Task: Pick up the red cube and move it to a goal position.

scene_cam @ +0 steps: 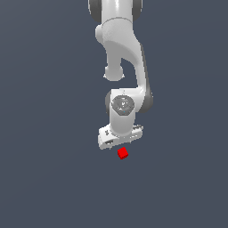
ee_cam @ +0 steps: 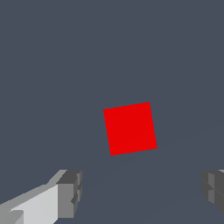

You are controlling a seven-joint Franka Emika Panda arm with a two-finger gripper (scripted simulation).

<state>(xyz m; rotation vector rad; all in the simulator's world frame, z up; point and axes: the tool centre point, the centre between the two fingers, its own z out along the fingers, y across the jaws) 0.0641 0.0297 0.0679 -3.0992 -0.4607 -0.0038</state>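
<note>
The red cube (scene_cam: 122, 153) lies on the flat grey floor, just below the white hand in the exterior view. My gripper (scene_cam: 120, 140) points down and hangs over a spot right beside the cube. In the wrist view the cube (ee_cam: 130, 128) shows as a red square, slightly rotated, a little way off the line between the fingers. The gripper (ee_cam: 142, 192) is open and empty; one grey fingertip (ee_cam: 70, 192) and the other (ee_cam: 213, 189) stand wide apart. The fingers are hidden under the hand in the exterior view.
The white arm (scene_cam: 122, 49) comes down from the top of the exterior view. The plain dark grey floor (scene_cam: 49, 133) surrounds the cube. No goal marker shows in either view.
</note>
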